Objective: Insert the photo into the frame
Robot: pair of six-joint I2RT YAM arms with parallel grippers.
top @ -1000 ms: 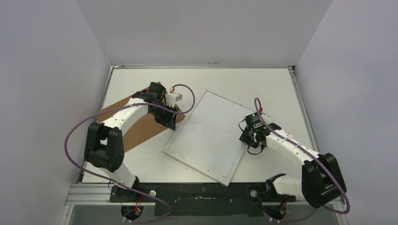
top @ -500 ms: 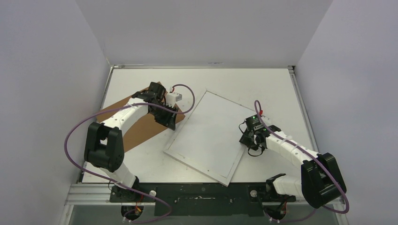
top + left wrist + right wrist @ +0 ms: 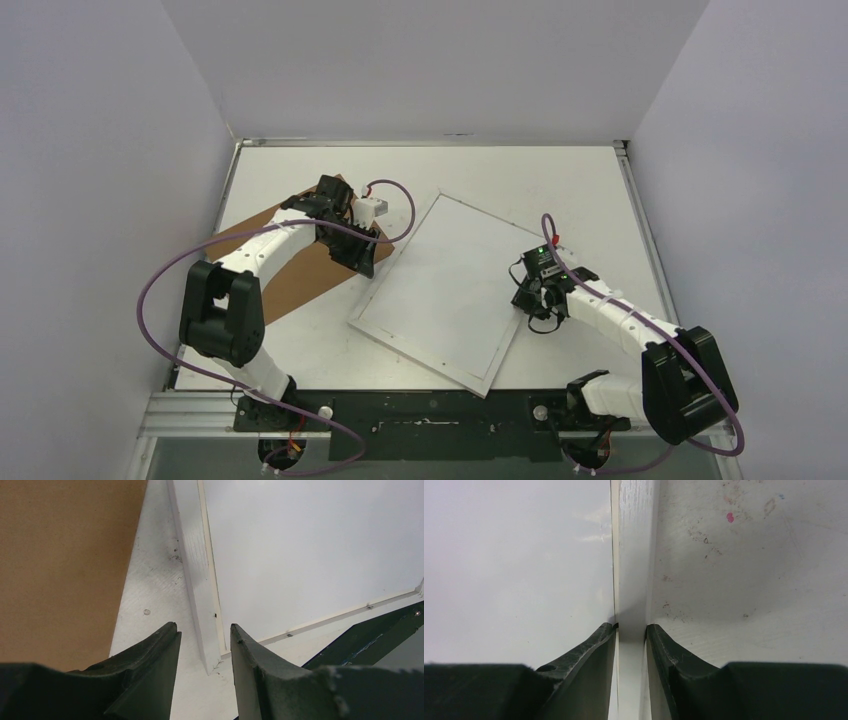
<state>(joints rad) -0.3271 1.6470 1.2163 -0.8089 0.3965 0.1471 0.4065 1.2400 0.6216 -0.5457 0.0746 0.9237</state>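
I have open table (image 3: 520,175) along the far edge and in the far-right corner, beyond the frame (image 3: 440,290) lying slantwise across the middle. Leftward, the cardboard board (image 3: 290,275) and my left arm (image 3: 270,240) crowd things, leaving a narrow bare strip beside the frame.

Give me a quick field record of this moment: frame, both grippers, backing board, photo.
frame: white, flat on the table, skewed
left gripper: open, held above the table by the frame's left rail
right gripper: shut on the frame's right rail
backing board: brown, flat, left of the frame
photo: printed side not visible
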